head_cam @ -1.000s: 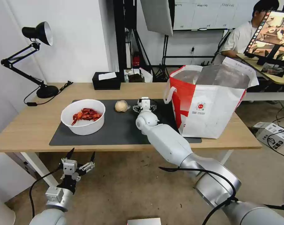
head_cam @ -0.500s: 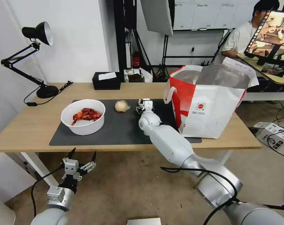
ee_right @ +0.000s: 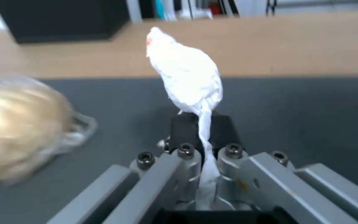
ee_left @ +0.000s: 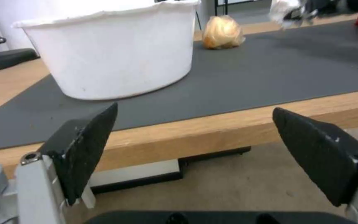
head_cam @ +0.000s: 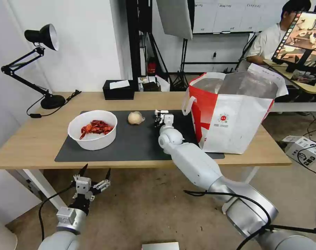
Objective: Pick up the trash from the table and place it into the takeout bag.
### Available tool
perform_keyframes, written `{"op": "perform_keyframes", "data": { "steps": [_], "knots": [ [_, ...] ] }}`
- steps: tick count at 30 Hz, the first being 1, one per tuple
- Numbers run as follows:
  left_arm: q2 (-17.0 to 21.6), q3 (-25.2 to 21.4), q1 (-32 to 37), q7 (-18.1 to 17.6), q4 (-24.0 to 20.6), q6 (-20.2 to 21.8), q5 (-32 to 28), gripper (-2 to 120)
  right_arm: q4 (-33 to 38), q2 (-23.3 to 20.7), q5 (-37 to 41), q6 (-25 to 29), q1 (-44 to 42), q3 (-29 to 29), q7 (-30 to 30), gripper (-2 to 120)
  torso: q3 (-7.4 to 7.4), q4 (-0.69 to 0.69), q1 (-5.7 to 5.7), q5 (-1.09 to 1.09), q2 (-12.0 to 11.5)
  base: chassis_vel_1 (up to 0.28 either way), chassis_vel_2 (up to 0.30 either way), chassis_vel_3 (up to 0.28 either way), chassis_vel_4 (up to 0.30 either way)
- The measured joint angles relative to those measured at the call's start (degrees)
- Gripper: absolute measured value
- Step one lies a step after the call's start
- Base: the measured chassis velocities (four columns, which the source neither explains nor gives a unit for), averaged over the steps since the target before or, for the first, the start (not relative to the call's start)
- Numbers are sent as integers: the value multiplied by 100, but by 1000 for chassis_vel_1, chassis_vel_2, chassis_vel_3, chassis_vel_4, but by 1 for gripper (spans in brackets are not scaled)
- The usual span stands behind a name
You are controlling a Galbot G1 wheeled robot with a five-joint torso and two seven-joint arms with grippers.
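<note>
Right jaws: pressing together on a crumpled white tissue [ee_right: 187, 74]; the right gripper [head_cam: 163, 116] is sitting at the centre of the head view, over the dark mat [head_cam: 137, 140], left of the bag.
Left jaws: standing wide apart with nothing between them; the left gripper [head_cam: 94, 174] is hanging at the lower left of the head view, below and in front of the table [head_cam: 33, 139] edge, idle.
Tissue: sticking up from between the fingertips in the right wrist view, its tail running down into the grip, lifted clear of the mat as far as I can judge.
Bowl: the white bowl [head_cam: 92, 129] of red shells is sitting on the left part of the mat, untouched; in the left wrist view its wall is filling the upper left.
Lump: the beige lump [head_cam: 135, 118] is lying on the mat between the bowl and the right gripper, apart from both.
Bag: the takeout bag [head_cam: 234, 114] is standing open at the right of the head view, foil lining showing; what is inside is hidden.
Tray: no clear tray is lying on the tabletop.
Progress: partway, by my reading. The tissue is gripped but not yet over the bag mouth; bowl and lump are waiting on the table.
</note>
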Motion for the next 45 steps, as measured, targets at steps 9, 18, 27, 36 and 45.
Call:
{"op": "perform_keyframes", "data": {
  "steps": [9, 18, 27, 36, 45],
  "knots": [
    [-24, 15, 24, -19, -15, 2, -5, 100, 2293, -1090, -532, 504, -707, -116, -120, 0, 0, 1, 0, 0, 0, 0, 0, 0, 0],
    [0, 12, 32, -44, -33, 16, -6, 100, 3266, -1402, -1674, 1010, -1340, 785, -324, 0, 0, 1, -1, 0, 0, 0, 0, 0, 0],
    [25, 65, -85, -147, -68, 163, -52, 100, 3732, -1536, -2367, 776, -1377, 1533, 463, 0, 0, 1, 0, 0, 0, 0, 0, 0, 0],
    [-30, 119, -58, -151, -65, 171, -42, 100, 3796, -1749, -2002, 368, -1210, 1662, 953, 0, 0, 1, 0, 0, 0, 0, 0, 0, 0],
    [-14, 172, -93, -156, -171, 331, -107, 100, 4156, -2057, -1063, -245, -1151, 1709, 1750, 15, 0, 0, 0, 0, 0, 0, 0, 0, 0]
  ]
}}
